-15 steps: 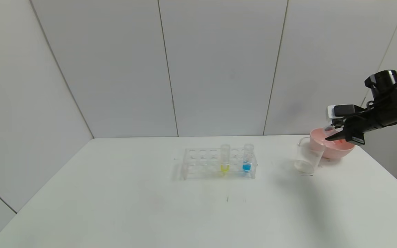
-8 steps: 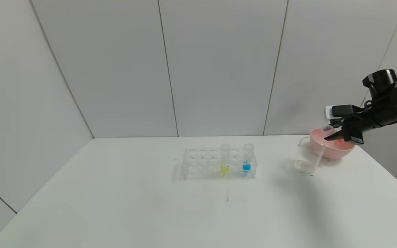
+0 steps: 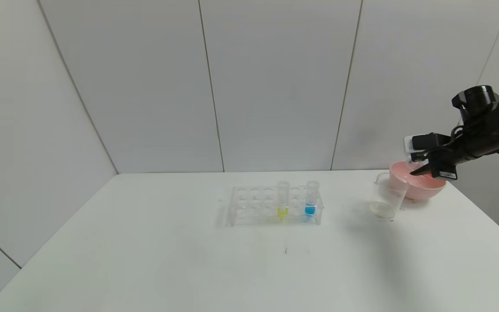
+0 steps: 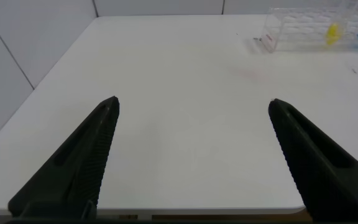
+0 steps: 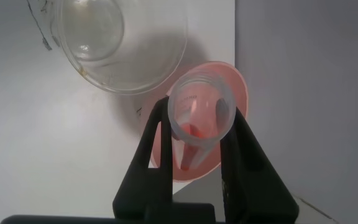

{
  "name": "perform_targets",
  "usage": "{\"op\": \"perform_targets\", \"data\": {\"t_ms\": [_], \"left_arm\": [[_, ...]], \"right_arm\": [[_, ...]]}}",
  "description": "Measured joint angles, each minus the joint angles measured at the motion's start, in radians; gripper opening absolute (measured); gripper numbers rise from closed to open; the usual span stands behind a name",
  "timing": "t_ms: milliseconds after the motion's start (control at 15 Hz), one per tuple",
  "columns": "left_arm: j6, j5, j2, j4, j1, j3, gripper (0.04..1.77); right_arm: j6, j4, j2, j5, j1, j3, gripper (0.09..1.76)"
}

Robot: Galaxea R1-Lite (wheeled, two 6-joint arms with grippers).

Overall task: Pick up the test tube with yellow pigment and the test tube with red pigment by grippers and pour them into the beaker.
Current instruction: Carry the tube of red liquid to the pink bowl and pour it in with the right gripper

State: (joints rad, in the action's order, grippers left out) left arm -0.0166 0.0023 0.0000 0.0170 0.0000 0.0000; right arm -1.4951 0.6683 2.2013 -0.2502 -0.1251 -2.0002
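My right gripper (image 3: 415, 171) is shut on the red pigment test tube (image 5: 194, 134) and holds it tilted in the air over the pink bowl (image 3: 422, 188), just right of the beaker (image 3: 386, 198). In the right wrist view the tube's open mouth faces the camera between my fingers (image 5: 156, 134), with red liquid inside, and the beaker (image 5: 123, 43) stands beyond it. The yellow pigment test tube (image 3: 283, 198) stands upright in the clear rack (image 3: 251, 203). My left gripper (image 4: 192, 106) is open and empty over the table's near left, far from the rack (image 4: 291, 25).
A tube with blue liquid (image 3: 311, 198) stands in the rack, right of the yellow one. The pink bowl (image 5: 240, 84) is near the table's far right corner, touching or nearly touching the beaker. White wall panels rise behind the table.
My right arm has stayed almost in place but turned slightly with the red tube, which now shows less in the head view. Rack, beaker and bowl have not moved.
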Motion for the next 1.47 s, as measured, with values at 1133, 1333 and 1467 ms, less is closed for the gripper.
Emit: {"op": "perform_targets", "data": {"t_ms": [1133, 1333, 1467], "left_arm": [[0.0, 0.0, 0.0, 0.0, 0.0, 0.0, 1.72], [0.0, 0.0, 0.0, 0.0, 0.0, 0.0, 1.72], [0.0, 0.0, 0.0, 0.0, 0.0, 0.0, 1.72]], "right_arm": [[0.064, 0.017, -0.017, 0.26, 0.096, 0.0, 0.5], [0.064, 0.017, -0.025, 0.309, 0.103, 0.0, 0.5], [0.064, 0.017, -0.029, 0.33, 0.104, 0.0, 0.5]]}}
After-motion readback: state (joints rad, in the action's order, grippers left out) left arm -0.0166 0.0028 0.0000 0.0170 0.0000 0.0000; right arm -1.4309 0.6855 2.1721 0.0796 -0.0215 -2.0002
